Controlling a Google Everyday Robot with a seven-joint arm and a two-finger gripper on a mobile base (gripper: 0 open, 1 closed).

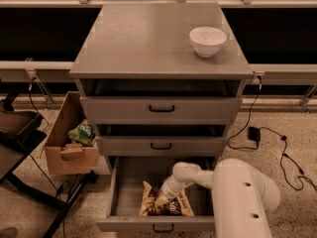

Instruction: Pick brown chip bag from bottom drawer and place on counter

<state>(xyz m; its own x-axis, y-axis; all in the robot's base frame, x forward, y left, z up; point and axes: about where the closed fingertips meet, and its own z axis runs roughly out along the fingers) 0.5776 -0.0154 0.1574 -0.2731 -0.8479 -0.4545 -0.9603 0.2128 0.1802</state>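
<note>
Reaching into the bottom drawer (pixel 126 192), pulled out so I can come in from above, I shut my gripper (pixel 162 200) on the brown chip bag (pixel 177 206). Whether it has a hold, I cannot tell. The counter (pixel 143 38) waits well above.

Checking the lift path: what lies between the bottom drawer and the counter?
Camera view shows the top drawer and middle drawer, both ajar. The pincer is down in the bottom drawer, at the brown chip bag.
</note>
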